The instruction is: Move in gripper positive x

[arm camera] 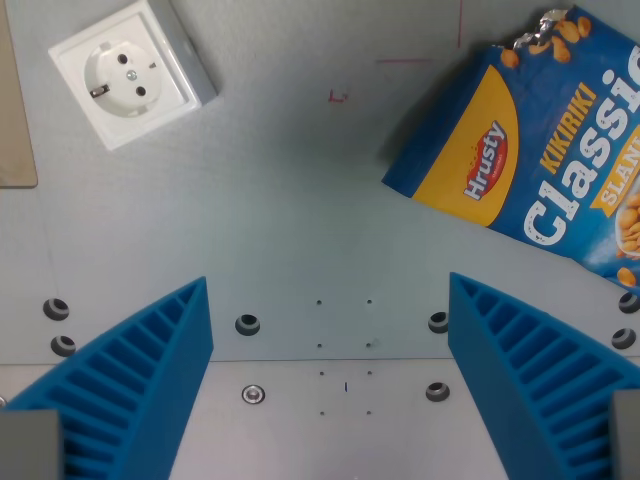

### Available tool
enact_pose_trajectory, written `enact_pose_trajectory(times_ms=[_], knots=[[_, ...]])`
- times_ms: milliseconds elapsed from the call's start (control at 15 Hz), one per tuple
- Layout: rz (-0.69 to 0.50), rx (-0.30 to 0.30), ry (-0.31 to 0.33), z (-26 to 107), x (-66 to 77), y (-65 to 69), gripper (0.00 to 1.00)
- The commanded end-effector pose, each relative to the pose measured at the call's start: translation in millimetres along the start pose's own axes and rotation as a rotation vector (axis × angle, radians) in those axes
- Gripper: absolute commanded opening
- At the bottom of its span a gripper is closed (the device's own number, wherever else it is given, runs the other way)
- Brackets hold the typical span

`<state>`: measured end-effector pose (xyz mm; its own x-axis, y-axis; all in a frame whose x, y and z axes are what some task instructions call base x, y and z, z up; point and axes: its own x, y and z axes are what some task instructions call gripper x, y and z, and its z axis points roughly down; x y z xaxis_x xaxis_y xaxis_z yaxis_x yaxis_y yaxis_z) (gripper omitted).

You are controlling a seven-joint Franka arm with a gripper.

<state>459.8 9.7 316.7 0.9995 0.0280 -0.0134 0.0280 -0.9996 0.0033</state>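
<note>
risk: a sideways x move could sweep a finger into the snack bag (pixel 530 150) ahead-right of the gripper (pixel 330 370), or the wall socket (pixel 132 72) ahead-left | gripper: open, empty, over bare tabletop (pixel 300 200) | count: one bag, one socket, two blue fingers (pixel 150 380)

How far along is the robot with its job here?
Nothing shows progress, since one picture cannot show motion. In hand: nothing; the open gripper hangs with its blue fingers apart over the bare grey table. The white socket and the snack bag lie untouched. How much sideways shift remains cannot be judged.
</note>
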Motion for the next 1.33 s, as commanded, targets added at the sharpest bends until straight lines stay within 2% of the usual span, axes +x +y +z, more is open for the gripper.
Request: enact_pose_trajectory(times_ms=[67, 1333], knots=[[0.0, 0.0, 0.007, -3.1, 4.9, 0.0, 1.0], [0.0, 0.0, 0.007, -3.8, 99.9, 0.0, 1.0]])
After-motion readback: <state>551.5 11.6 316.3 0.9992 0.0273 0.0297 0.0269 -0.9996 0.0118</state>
